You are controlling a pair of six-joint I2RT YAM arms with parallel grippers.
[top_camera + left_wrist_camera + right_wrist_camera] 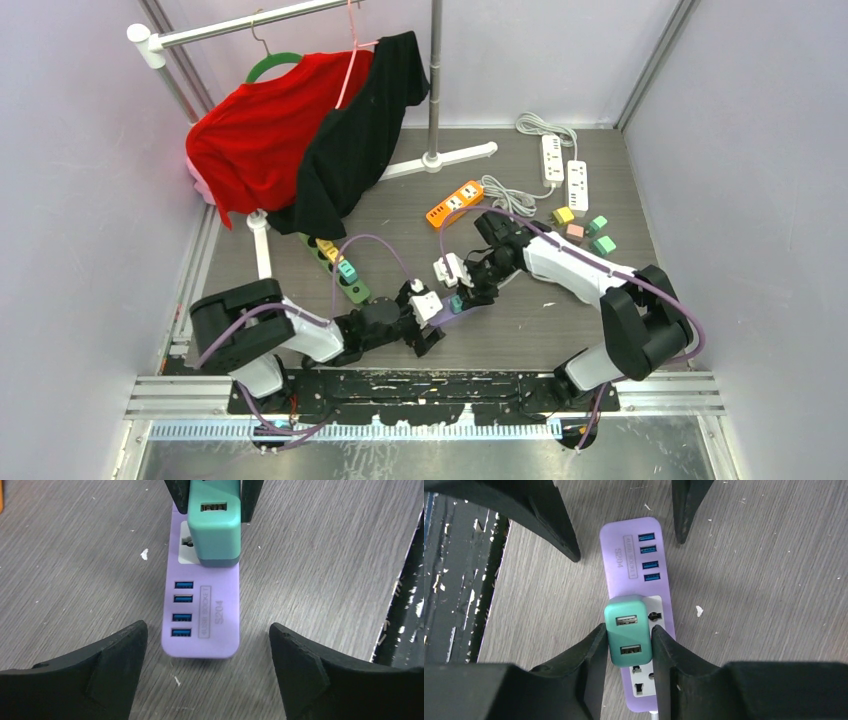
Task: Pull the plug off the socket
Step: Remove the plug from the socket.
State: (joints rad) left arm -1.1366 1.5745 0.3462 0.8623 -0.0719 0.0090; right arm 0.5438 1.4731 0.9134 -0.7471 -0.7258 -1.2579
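Observation:
A teal plug with two USB ports stands in the socket panel of a purple power strip on the grey wood table. My right gripper is shut on the plug, one finger on each side of it. The left wrist view shows the plug at the far end of the strip. My left gripper is open, its jaws wide on either side of the strip's USB end, not touching it. In the top view both grippers meet at the table's near middle, around the plug.
An orange power strip, two white power strips and loose coloured plugs lie behind. A green strip with plugs lies left. A clothes rack with a red shirt and a black shirt stands at the back left.

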